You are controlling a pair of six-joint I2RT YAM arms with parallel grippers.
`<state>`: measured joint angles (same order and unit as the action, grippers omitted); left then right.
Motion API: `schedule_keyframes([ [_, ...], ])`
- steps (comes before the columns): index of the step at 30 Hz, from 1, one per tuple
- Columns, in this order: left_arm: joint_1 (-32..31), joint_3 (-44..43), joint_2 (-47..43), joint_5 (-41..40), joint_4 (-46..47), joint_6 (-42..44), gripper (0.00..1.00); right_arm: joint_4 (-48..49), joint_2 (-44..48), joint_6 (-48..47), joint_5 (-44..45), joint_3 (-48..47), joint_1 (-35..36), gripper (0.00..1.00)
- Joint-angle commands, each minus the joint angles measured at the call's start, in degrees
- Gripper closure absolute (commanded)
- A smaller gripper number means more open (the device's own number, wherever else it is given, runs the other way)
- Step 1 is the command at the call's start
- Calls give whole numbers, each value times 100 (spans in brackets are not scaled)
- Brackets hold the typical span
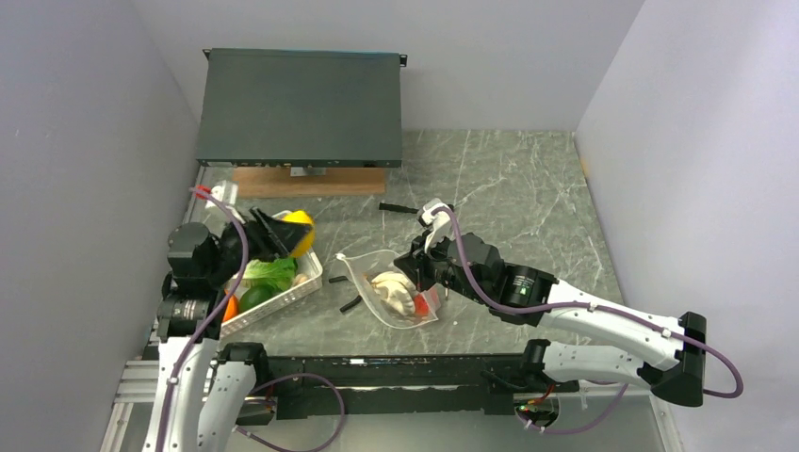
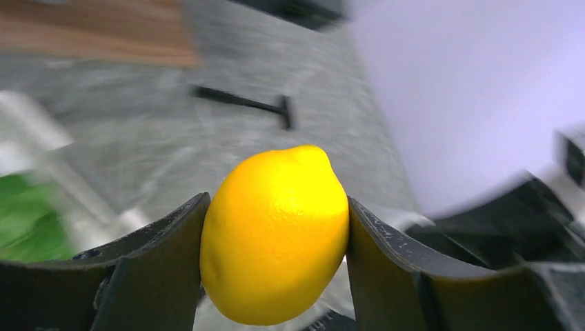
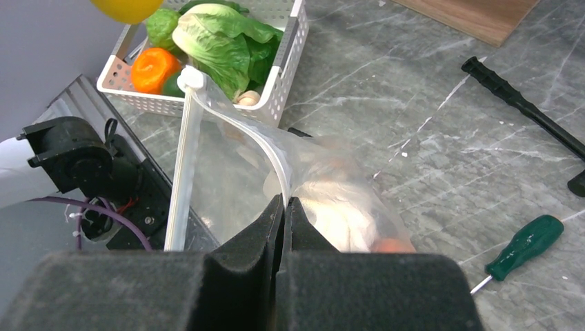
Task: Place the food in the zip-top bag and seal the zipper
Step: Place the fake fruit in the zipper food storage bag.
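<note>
A: Where's everything?
B: Left end effector (image 2: 276,238) clamps the lemon (image 1: 301,229) above the basket (image 1: 283,299), near-left corner. Right end effector (image 3: 284,214) pinches one lip of the bag (image 3: 227,172), mid near edge.
A: Risk?
B: The mouth looks slack, so the lemon could catch the lip and roll away. The basket wall stands between them. A screwdriver (image 3: 528,241) and a black tool (image 3: 524,110) lie nearby.

Grey-green marble tabletop (image 1: 509,179). Plain pale lilac walls: left wall (image 1: 85,141), far wall (image 1: 424,56), right wall (image 1: 697,141). Dark flat metal box (image 1: 300,105) far-left, on wood board (image 1: 309,182). Light soft, even.
</note>
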<state>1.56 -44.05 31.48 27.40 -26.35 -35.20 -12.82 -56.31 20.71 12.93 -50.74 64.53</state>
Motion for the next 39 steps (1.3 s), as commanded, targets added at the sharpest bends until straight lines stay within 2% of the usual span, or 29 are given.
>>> schedule_keyframes([
  [1, -942, 61, -22, 2323, 2012, -356, 100, 335, 1, 91, 1, -197, -33, 100],
  [4, -2183, 16, -34, 1617, 1823, 9, 100, 340, -68, 82, -9, -223, -29, 100],
  [7, -3251, 15, 459, 1141, 1777, -34, 100, 326, -113, 76, -54, -281, -29, 100],
  [12, -4779, -369, 1330, -101, 1326, 525, 100, 320, -20, 44, 30, -297, -30, 100],
  [18, -5273, -533, 2103, -657, 1153, 500, 100, 368, 151, 92, 166, -217, -27, 100],
  [25, -5339, -716, 2361, -1150, 845, 416, 98, 412, 199, 145, 145, -190, -29, 100],
  [26, -5338, -715, 2335, -1199, 785, 405, 93, 418, 195, 137, 133, -191, -27, 100],
  [30, -5342, -666, 2180, -1382, 696, 338, 56, 388, 162, 76, 84, -231, -31, 100],
  [32, -5345, -672, 2125, -1454, 700, 340, 41, 372, 143, 66, 52, -243, -34, 100],
  [34, -5342, -723, 2099, -1545, 677, 355, 31, 361, 128, 54, 15, -247, -26, 100],
  [39, -5376, -844, 2107, -1622, 604, 374, 18, 380, 110, 68, -14, -226, -32, 100],
])
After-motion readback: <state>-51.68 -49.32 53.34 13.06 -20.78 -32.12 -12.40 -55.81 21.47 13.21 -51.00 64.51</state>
